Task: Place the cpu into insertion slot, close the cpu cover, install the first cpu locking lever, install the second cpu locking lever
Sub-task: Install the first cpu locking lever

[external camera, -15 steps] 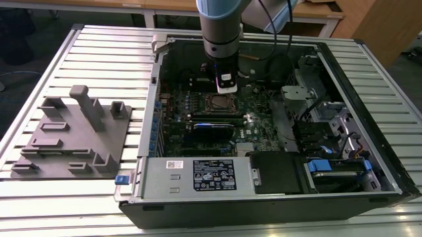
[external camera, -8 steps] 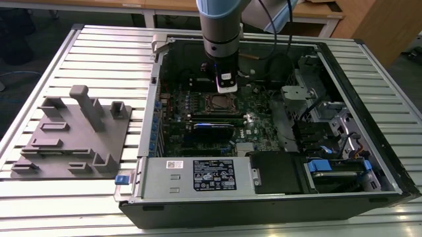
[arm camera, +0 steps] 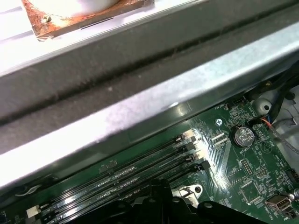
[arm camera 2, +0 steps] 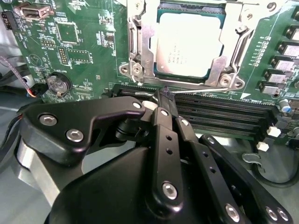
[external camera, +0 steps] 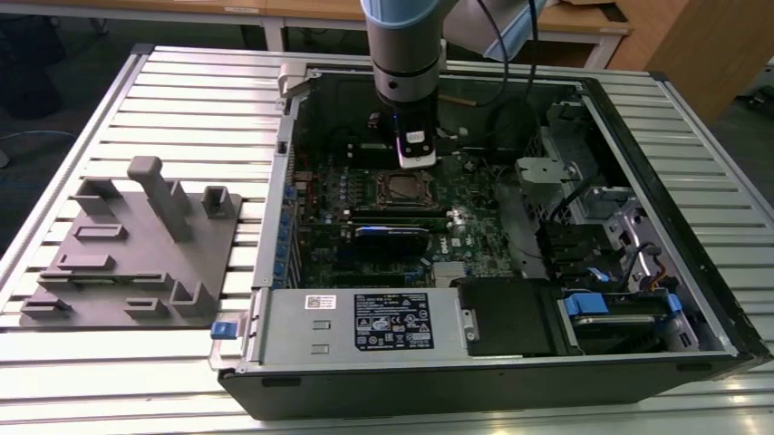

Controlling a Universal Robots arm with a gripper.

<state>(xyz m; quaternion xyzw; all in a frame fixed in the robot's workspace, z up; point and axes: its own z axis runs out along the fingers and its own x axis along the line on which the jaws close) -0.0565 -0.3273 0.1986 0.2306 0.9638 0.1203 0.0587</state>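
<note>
Pinching narrow at mid-frame, the gripper (arm camera 2: 164, 95) meets the locking lever (arm camera 2: 201, 90) below the cpu cover (arm camera 2: 139, 51); a slip could spring it loose.

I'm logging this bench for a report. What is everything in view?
table: one, silver slats, under everything
case: one, black, open, on table
tray: one, grey, on table, exterior view's left
board: one, green, inside case
cover: one, silver, down on board
cpu: one, silver-grey, within cover's window
levers: two, thin metal, beside cover
memory slots: several, black, beside lever
arm: one, grey, above board
gripper: one, black, shut, tips at lever
</note>
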